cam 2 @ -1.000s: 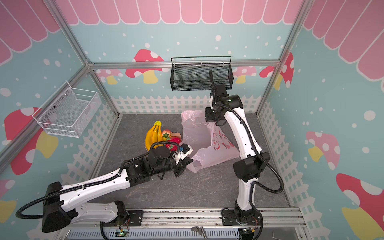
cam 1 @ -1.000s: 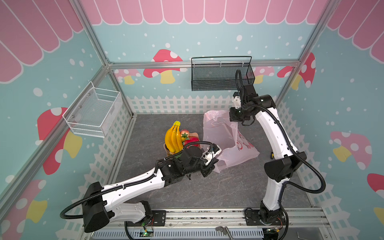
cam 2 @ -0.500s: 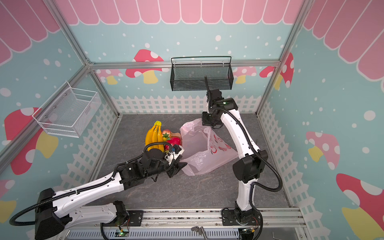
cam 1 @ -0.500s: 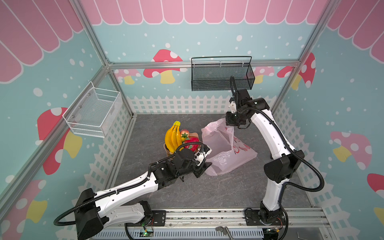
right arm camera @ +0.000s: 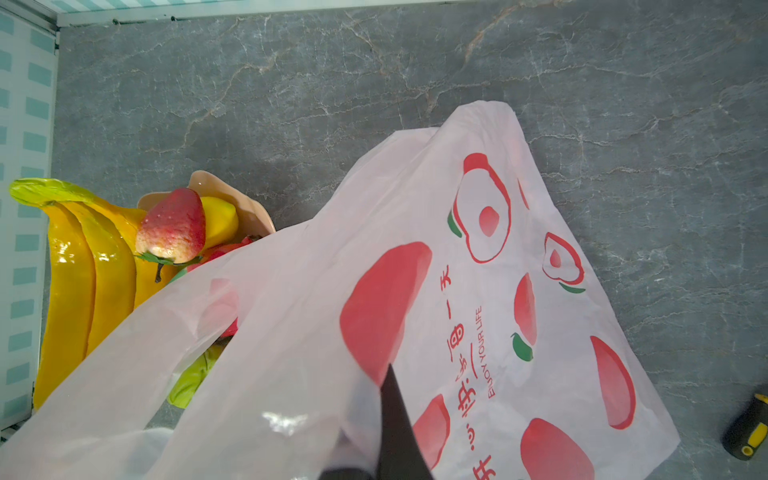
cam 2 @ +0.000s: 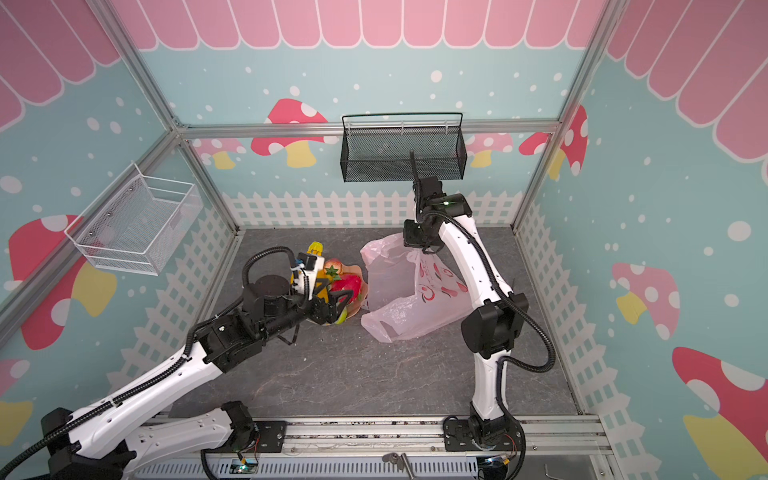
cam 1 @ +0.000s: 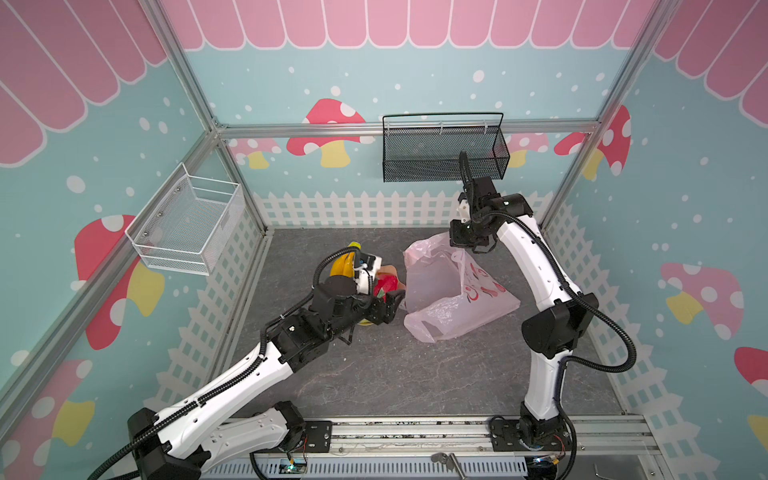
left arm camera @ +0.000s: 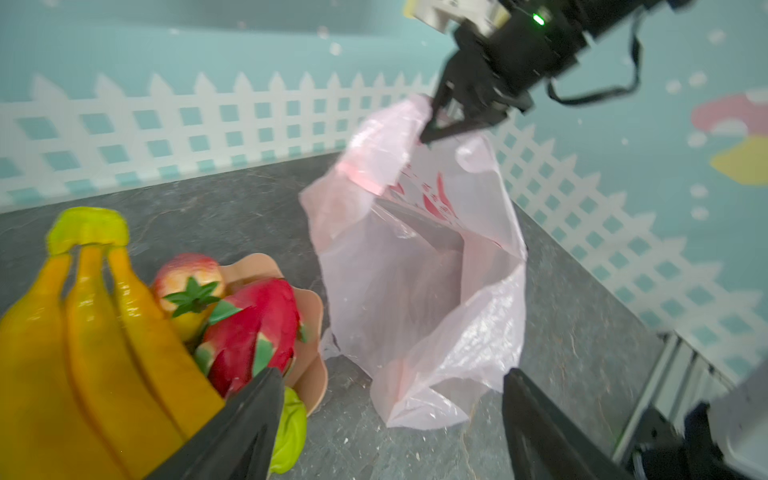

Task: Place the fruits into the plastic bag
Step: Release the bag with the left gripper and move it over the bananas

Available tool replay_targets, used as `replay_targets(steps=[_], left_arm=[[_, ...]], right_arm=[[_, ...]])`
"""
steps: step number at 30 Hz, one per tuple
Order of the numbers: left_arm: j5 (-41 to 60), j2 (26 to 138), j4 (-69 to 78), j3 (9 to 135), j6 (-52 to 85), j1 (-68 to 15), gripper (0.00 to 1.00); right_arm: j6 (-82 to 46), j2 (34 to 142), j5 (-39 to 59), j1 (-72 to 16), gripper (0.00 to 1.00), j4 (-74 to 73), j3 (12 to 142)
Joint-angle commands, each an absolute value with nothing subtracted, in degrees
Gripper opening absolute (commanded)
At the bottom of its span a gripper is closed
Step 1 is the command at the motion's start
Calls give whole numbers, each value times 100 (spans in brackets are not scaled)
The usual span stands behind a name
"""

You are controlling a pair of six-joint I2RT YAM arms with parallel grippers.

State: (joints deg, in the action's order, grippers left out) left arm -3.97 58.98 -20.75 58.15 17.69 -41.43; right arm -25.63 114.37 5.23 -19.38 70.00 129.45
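Left tool (left arm camera: 390, 376) spread, bag (left arm camera: 415, 299) mouth gaping

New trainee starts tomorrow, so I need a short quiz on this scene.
1. True or false: the right gripper is shut on the bag handle.
2. Fill in: the fruits are piled on a tan ___.
3. The left gripper holds: A) the bag, B) one of the fruits, C) nothing.
Key: 1 true; 2 dish; 3 C.
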Motion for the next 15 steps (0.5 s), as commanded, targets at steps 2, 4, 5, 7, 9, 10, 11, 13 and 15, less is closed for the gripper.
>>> replay_targets(steps=[2, 4, 5, 7, 9, 10, 11, 13, 15], left_arm=[[-127, 6061, -3409, 6295, 2892, -3503, 85], [-138, 6220, -4002, 6619, 3181, -3223, 85], [-116, 6293, -4267, 6748, 3330, -3082, 86], [12, 6384, -4591, 6878, 3600, -2788, 88], [145, 6414, -4722, 6876, 3792, -2479, 88], [223, 6437, -4761, 6865, 3822, -2300, 90], [249, 6471, -4826, 6869, 3806, -2106, 91], [366, 6591, -5001, 6900, 3744, -1724, 93], [533, 6737, -5066, 6980, 3562, -1310, 94]], right_arm=[[-2630, 11537, 630, -1924, 0, 6961, 13100], [-2619, 11533, 656, -1925, 0, 6934, 13097], [-2615, 11537, 693, -1925, 0, 6919, 13096], [-2593, 11549, 738, -1925, 0, 6908, 13106], [-2559, 11532, 746, -1923, 0, 6896, 13105], [-2534, 11538, 763, -1920, 0, 6899, 13105], [-2510, 11531, 765, -1922, 0, 6896, 13105], [-2470, 11531, 773, -1918, 0, 6906, 13111], [-2440, 11531, 823, -1924, 0, 6908, 13105]])
